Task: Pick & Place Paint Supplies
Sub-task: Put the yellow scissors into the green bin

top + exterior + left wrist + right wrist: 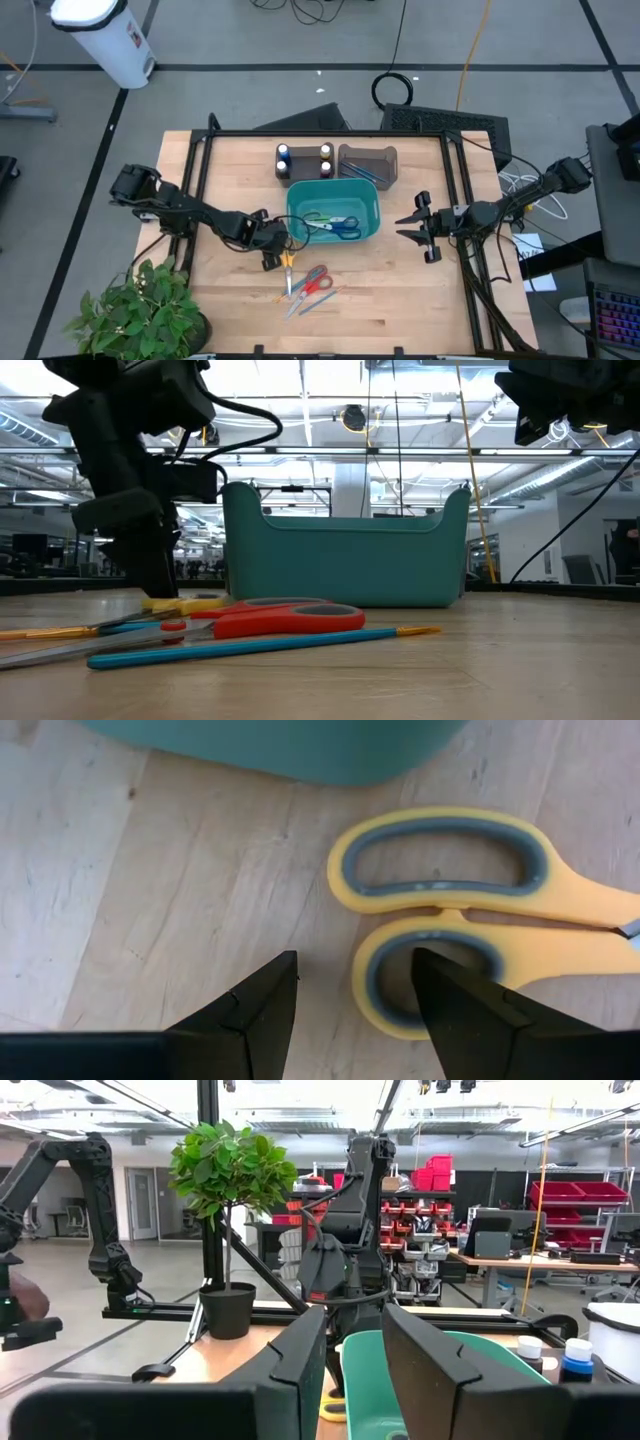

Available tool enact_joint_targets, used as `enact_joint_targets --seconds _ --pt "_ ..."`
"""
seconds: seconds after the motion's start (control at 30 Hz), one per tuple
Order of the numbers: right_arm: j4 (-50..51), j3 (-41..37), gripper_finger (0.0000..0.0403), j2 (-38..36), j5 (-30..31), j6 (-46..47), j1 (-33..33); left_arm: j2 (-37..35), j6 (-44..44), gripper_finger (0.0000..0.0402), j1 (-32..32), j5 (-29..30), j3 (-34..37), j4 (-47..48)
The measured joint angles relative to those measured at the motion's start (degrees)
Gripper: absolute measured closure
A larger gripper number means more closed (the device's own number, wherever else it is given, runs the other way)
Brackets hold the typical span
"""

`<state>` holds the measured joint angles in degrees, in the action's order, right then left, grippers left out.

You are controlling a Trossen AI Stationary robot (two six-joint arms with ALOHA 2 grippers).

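Yellow scissors [470, 910] are lying under my spread left claw [355, 1005]; brushes [318, 298] are waiting on the counter [400, 300], bottles [303, 158] racked. My right claw [417, 228] is hovering mostly shut.

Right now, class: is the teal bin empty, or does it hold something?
Not empty. The high view shows the teal bin holding scissors with blue and green handles, lying flat on its floor.

The high view looks straight down on the whole table [240, 310]. The low view sits at table height, very near the teal bin [345, 560], facing the room toward 12 o'clock. The left wrist view looks closely down on yellow scissors [470, 920]. The right wrist view faces 9 o'clock across the bin.
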<state>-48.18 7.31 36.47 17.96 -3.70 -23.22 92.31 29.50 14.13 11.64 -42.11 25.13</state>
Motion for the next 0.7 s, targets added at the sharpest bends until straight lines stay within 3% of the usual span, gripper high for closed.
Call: enact_joint_targets --seconds 0.2,0.57,0.7 --pt "0.0 0.0 0.031 0.0 0.0 0.0 0.0 0.1 1.0 0.0208 0.0 -0.8 0.0 1.1" --pt "0.0 0.0 0.031 0.0 0.0 0.0 0.0 0.1 -1.1 0.0371 0.0 -1.6 0.2 2.0" --pt "0.0 0.0 0.031 0.0 0.0 0.0 0.0 0.1 -2.6 0.0386 0.0 -1.0 0.2 2.9"
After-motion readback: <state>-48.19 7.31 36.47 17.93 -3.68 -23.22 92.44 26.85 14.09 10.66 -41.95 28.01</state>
